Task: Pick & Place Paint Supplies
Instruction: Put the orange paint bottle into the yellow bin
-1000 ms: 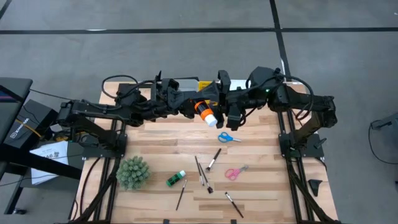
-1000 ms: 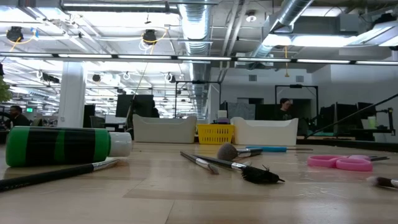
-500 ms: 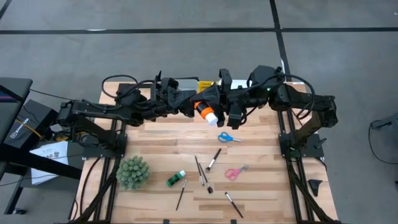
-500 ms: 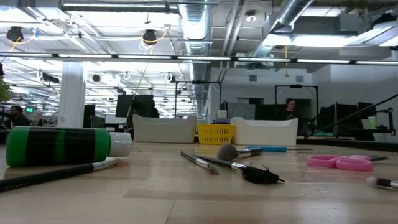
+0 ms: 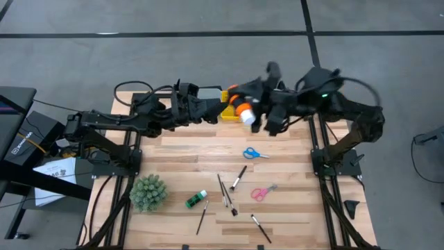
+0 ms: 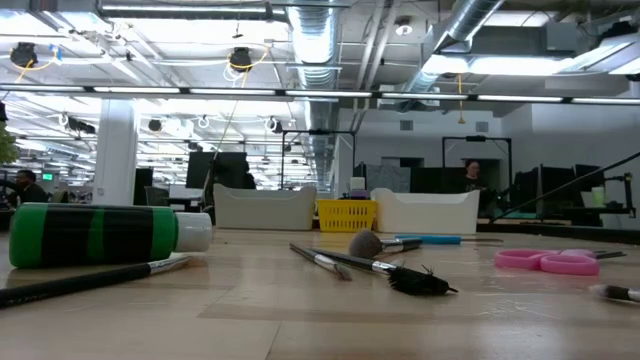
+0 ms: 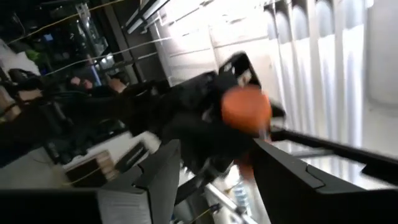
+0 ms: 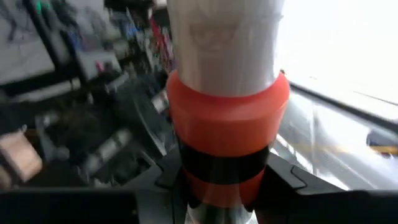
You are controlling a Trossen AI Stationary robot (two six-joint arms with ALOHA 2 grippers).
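Note:
My right gripper (image 5: 241, 109) is shut on an orange paint bottle (image 5: 243, 111) with a white cap, high over the table's far part, next to the yellow tray (image 5: 227, 96). In the right wrist view the bottle (image 8: 227, 118) stands up between the fingers. My left gripper (image 5: 210, 111) is open just left of it. In the left wrist view it (image 7: 211, 180) faces the bottle's orange end (image 7: 245, 111) without touching. On the table lie a green bottle (image 5: 196, 200), blue scissors (image 5: 255, 153), pink scissors (image 5: 262, 192) and several brushes (image 5: 223, 191). My right gripper pinches the orange bottle by its lower body, at the black band (image 8: 227, 180), one finger (image 8: 283, 180) on each side. The white cap (image 8: 227, 37) points back toward the wrist. The bottle is lifted clear of the table and tilted, its cap (image 5: 250, 119) toward the near side.
A spiky green plant ball (image 5: 148, 192) sits near the table's left near corner. A grey tray (image 5: 202, 92) stands beside the yellow one at the far edge. The low view shows white trays (image 6: 263, 208) and the yellow tray (image 6: 347, 214) behind the brushes (image 6: 385, 268).
My right gripper has carried the orange bottle toward the table's far edge and to the right, away from my left gripper, moving quickly enough to blur. The bottle, which was between both grippers, now hangs clear of the left one. Things on the table have stayed put.

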